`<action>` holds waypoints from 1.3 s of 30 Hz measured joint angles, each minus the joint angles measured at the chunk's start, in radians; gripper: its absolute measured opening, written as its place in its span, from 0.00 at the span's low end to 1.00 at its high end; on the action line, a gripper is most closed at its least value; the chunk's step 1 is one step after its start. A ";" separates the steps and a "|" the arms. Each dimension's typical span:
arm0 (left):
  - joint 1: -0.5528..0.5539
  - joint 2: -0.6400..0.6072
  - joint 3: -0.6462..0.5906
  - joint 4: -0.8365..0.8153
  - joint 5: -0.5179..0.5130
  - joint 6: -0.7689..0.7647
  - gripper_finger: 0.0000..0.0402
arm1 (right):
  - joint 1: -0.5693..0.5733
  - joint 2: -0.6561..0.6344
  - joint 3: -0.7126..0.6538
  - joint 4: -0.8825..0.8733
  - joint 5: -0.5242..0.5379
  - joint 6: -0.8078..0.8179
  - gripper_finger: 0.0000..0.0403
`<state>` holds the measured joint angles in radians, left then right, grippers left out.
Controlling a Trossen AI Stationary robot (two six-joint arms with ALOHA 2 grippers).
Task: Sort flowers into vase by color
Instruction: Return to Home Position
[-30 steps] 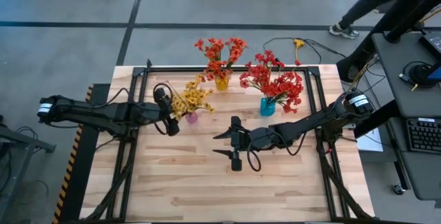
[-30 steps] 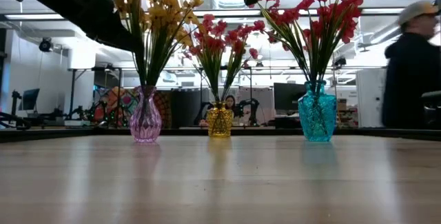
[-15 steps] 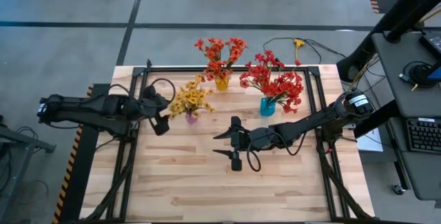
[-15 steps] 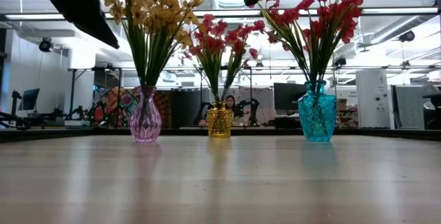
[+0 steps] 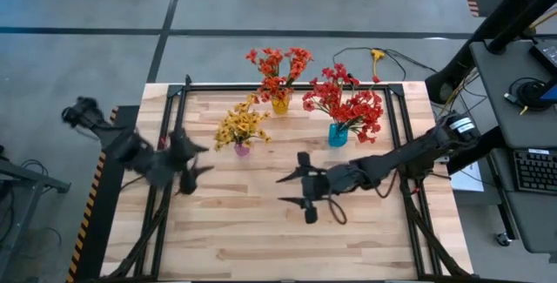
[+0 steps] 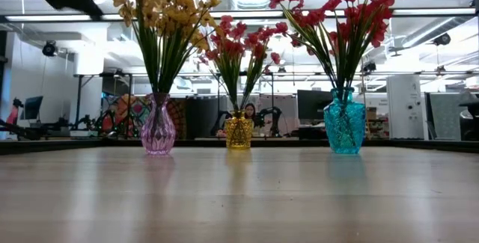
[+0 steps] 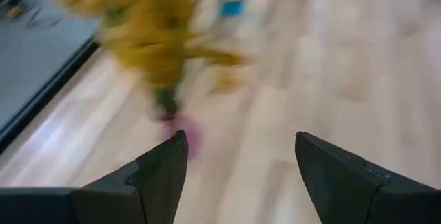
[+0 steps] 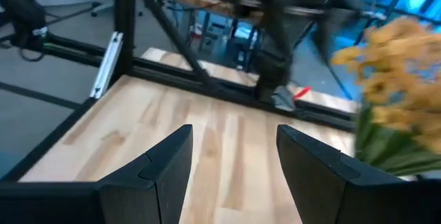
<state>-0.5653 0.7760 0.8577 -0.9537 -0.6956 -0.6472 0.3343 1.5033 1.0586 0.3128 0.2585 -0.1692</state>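
Three vases stand upright on their bases along the table's far half. A purple vase (image 5: 241,149) (image 6: 159,131) holds yellow flowers (image 5: 242,124). A yellow vase (image 5: 279,105) (image 6: 239,132) holds orange-red flowers (image 5: 277,65). A blue vase (image 5: 338,134) (image 6: 344,123) holds red flowers (image 5: 348,100). My left gripper (image 5: 187,166) (image 7: 241,141) is open and blurred, left of the purple vase. My right gripper (image 5: 300,192) (image 8: 234,138) is open over the table's middle, on the near side of the vases. The yellow flowers (image 7: 155,38) (image 8: 400,72) show in both wrist views.
A dark metal frame (image 5: 396,126) runs around the tabletop. Bare wood (image 5: 261,239) covers the near half of the table. A desk with a keyboard (image 5: 531,170) stands past the right edge. A cable (image 5: 374,55) lies on the floor beyond the far edge.
My left arm has swung quickly away from the yellow flowers, toward the table's left and near edges, and now shows blurred. My right gripper has drifted a little toward the near edge. A person at the far right has left the view.
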 joint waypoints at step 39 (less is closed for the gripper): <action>0.108 -0.035 -0.149 0.883 0.392 0.991 0.45 | -0.150 -0.843 -0.658 0.248 -0.057 -0.064 0.50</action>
<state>-0.4576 0.7410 0.7084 -0.0708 -0.3038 0.3438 0.1841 0.6598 0.4009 0.5607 0.2016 -0.2329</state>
